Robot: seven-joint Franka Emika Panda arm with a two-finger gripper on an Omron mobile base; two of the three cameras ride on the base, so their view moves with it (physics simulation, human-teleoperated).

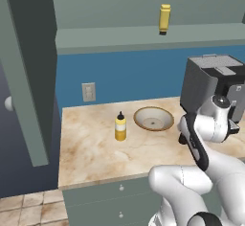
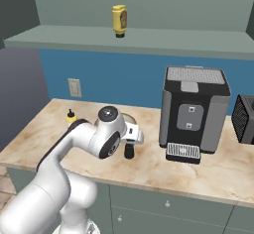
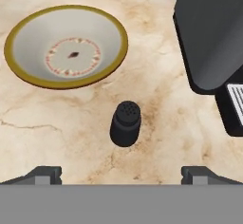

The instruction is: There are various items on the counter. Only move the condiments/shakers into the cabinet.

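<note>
Two dark fingertips (image 3: 45,174) of the gripper (image 3: 125,174) poke up at the bottom of the hand view, spread wide with nothing between them. Their lower parts are cut off. Just past them on the counter (image 3: 57,133) stands one small black shaker (image 3: 126,122), round and smooth with tiny holes in its top. In the right base view the shaker (image 2: 129,151) is half hidden behind the white arm, near the counter's front edge.

Farther in sits one shallow round bowl (image 3: 66,45) with a tan rim and a pale inside. One big black coffee machine (image 2: 193,111) stands toward the counter's back edge (a boxy thing with a grey grille on top).

One yellow squeeze bottle (image 1: 120,127) with a black pointed tip stands toward the counter's left edge. The counter is shiny beige stone with brown veins.

Farthest, up on the cabinet shelf (image 1: 119,38), one yellow squarish bottle (image 1: 164,18) stands about midway between the shelf's front and back edges, black end down.
</note>
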